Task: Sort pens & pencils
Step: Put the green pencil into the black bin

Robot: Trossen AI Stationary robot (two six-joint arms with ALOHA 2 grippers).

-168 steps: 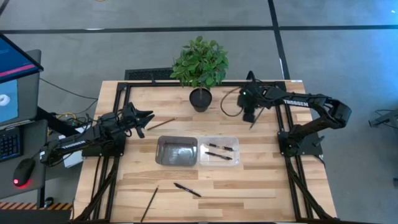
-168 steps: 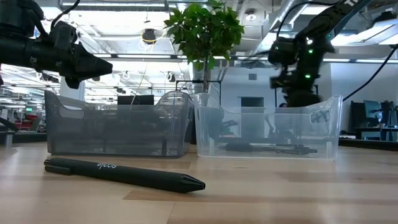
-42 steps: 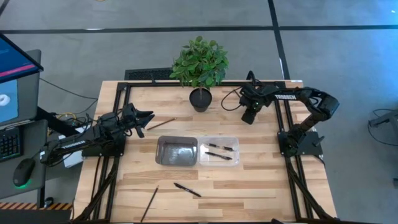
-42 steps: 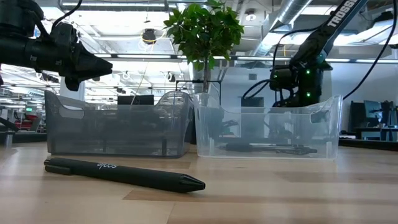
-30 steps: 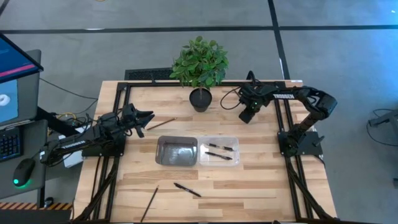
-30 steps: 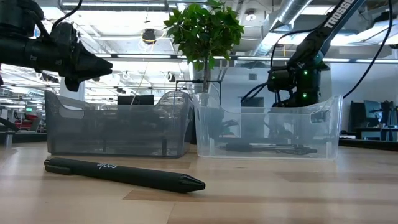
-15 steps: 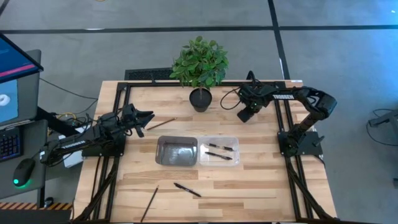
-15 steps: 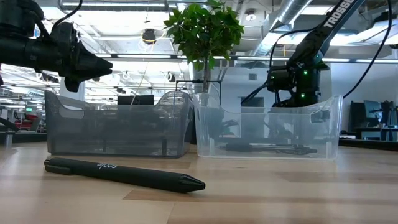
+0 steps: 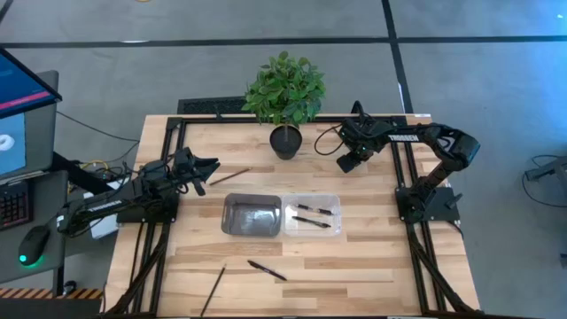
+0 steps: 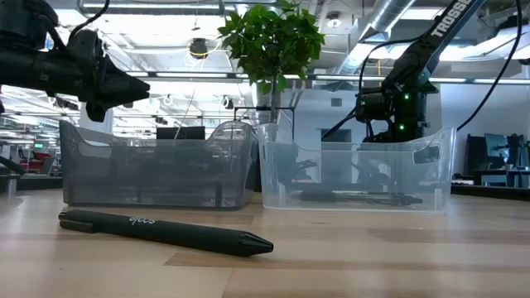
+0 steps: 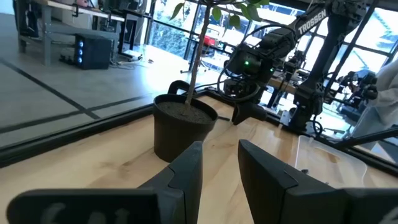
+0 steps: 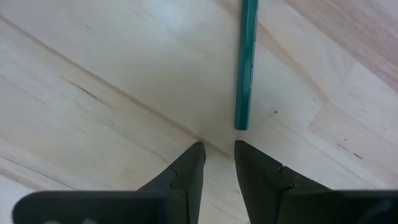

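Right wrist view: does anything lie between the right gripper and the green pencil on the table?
Nothing. In the right wrist view only bare wood of the table separates the right gripper from the near end of the green pencil.

two pens (image 9: 313, 215) in clear bin, pencils (image 9: 213, 290) scattered on table

this is a robotics lab set in an open, industrial-style office. the wooden table (image 9: 354, 257) sits on a dark metal frame on a grey concrete floor (image 9: 496, 80), with a monitor (image 9: 22, 115), keyboard and mouse at a desk alongside. the low view shows exposed ceiling ducts (image 10: 389, 16), strip lights and rows of further workstations behind; a potted plant (image 9: 285, 93) decorates the table.
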